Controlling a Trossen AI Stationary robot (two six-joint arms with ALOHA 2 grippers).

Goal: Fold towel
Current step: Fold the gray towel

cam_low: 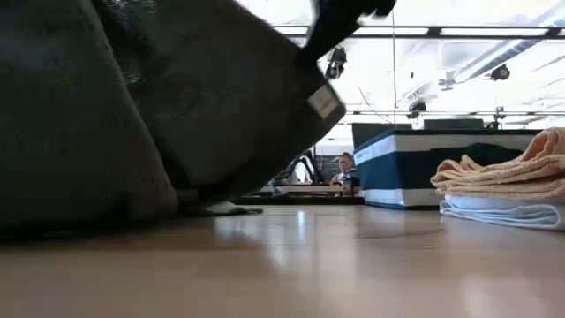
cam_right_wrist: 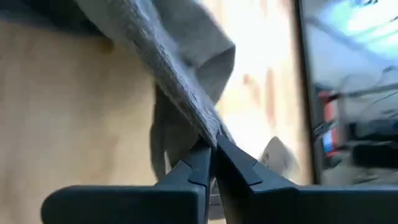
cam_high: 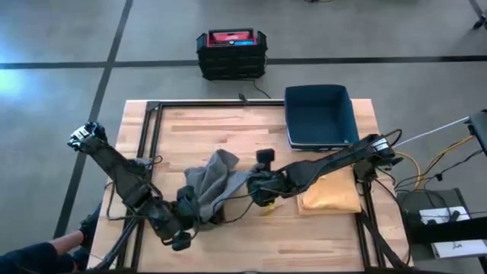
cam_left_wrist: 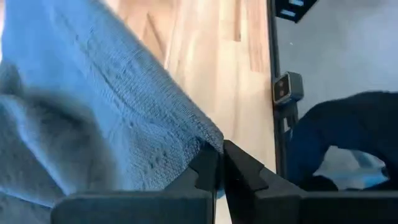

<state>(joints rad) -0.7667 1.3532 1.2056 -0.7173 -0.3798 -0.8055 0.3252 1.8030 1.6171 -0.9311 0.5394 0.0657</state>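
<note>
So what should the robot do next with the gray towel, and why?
Probably pull the two grippers apart to stretch the towel flat. The left gripper and the right gripper are each shut on an edge of it, but in the high view it hangs bunched and crumpled between them over the table. It likely needs spreading before it can be folded neatly.

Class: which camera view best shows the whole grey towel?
The high view: the grey towel shows bunched on the table between both arms. The low view shows only a dark hanging mass; each wrist view shows just an edge pinched.
</note>
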